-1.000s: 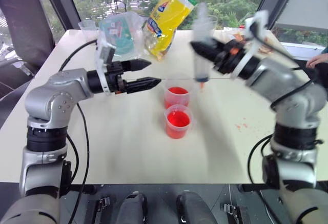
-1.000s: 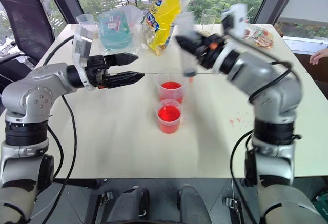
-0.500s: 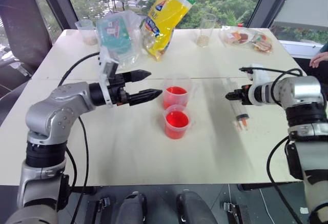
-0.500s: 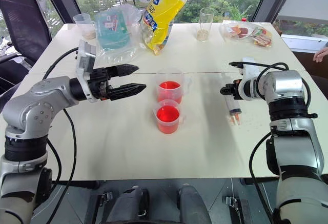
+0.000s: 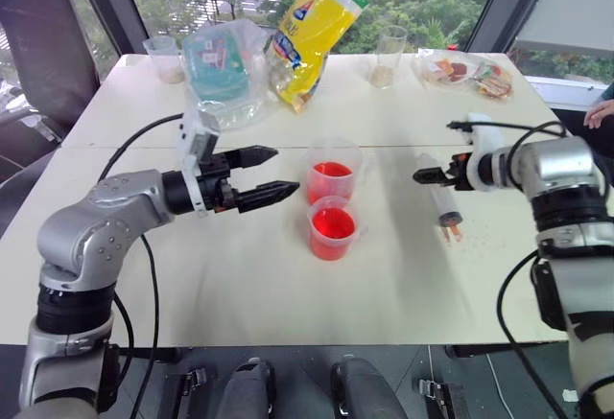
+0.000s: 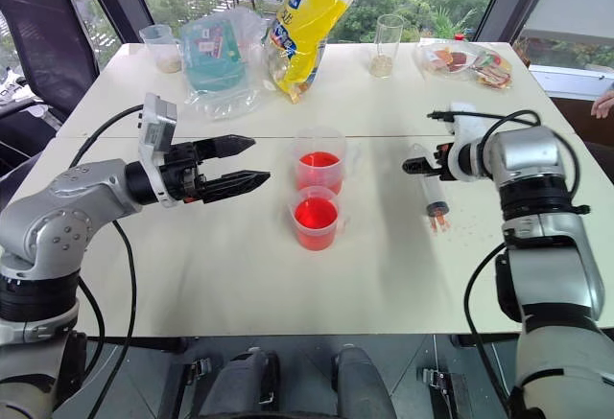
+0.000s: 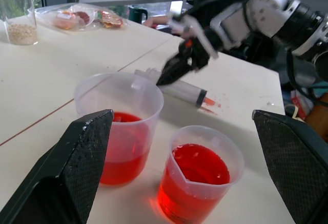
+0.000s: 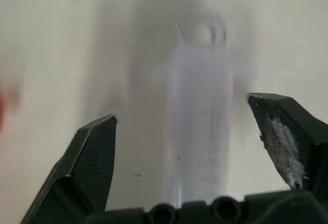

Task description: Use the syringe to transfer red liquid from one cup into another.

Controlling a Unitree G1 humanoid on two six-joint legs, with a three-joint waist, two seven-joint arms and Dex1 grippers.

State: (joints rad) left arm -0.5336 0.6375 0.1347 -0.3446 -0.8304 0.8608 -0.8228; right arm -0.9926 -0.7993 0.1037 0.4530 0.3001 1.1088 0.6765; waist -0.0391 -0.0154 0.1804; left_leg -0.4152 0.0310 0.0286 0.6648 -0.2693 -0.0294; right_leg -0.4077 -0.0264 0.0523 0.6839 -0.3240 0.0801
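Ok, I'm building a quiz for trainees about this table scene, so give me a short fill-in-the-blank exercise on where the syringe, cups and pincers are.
1. The large clear plastic syringe lies flat on the white ____.
2. The two small clear plastic cups hold liquid coloured ____.
3. The right pincer, by the syringe, has its fingers ____.
4. The left pincer is open and holds ____.

Missing words: table; red; open; nothing

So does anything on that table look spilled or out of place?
Yes. The syringe lies flat on the table, to the right of the two cups, with small red drips beside its tip. The open right gripper is by its far end.
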